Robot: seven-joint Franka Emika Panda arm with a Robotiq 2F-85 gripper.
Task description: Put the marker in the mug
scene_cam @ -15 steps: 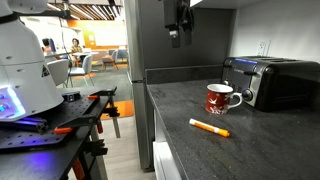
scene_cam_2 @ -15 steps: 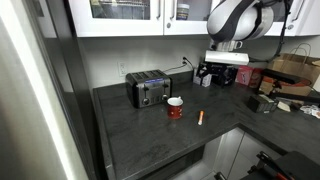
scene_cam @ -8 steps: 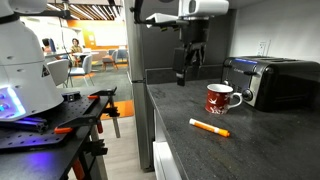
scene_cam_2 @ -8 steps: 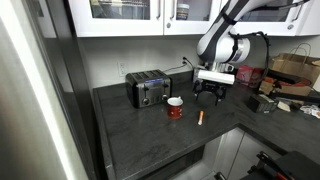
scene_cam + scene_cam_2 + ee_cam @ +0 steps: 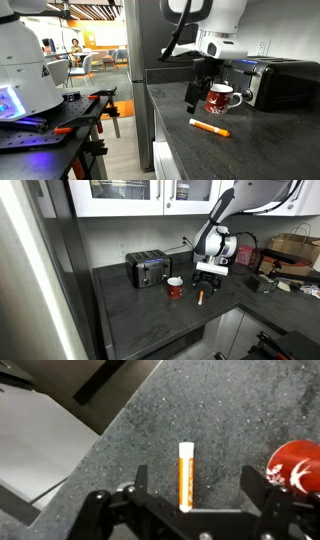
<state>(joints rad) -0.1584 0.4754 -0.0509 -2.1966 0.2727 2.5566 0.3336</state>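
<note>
The orange marker (image 5: 185, 477) lies flat on the dark counter, its whitish end pointing away from me. It also shows in both exterior views (image 5: 209, 128) (image 5: 201, 298). The dark red mug (image 5: 219, 98) with white pattern and white handle stands upright beside it, in front of the toaster; it shows at the right edge of the wrist view (image 5: 297, 464) and in an exterior view (image 5: 175, 287). My gripper (image 5: 195, 480) is open and hangs above the marker, a finger on each side of it, not touching it. It shows in both exterior views (image 5: 194, 104) (image 5: 207, 286).
A black toaster (image 5: 272, 80) (image 5: 148, 268) stands at the back of the counter (image 5: 240, 400) behind the mug. The counter edge (image 5: 85, 450) runs close to the marker's left in the wrist view. Boxes and clutter (image 5: 290, 252) sit at the counter's far end.
The arm has come down from high above the counter to just over the marker. The marker and mug have not moved.
</note>
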